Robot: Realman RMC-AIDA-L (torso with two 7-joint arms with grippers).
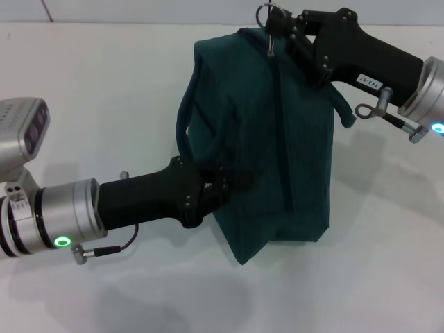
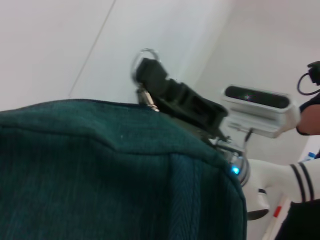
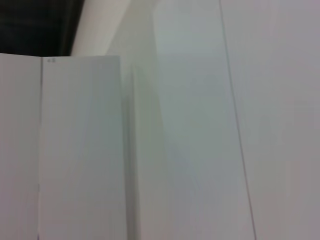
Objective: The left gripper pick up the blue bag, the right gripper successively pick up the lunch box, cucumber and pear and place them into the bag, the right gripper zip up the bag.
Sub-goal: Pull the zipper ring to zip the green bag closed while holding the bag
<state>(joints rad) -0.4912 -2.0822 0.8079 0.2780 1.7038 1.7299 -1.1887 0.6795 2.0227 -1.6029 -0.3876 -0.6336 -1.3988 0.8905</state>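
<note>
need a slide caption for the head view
Left gripper steadies the blue bag while right gripper holds its zipper ring.

Looks like a robot lab or test room. Plain white worktop (image 1: 104,90) with nothing domestic on it, bare white wall panels (image 3: 80,150) with seams. In the left wrist view, at about 3 o'clock, the white right robot arm (image 2: 280,175) with dark stripes and a wrist camera bar (image 2: 257,97).

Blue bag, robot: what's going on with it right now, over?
Left gripper clamped on blue bag side. Right gripper holds zipper ring at top. Nothing blocking.
</note>
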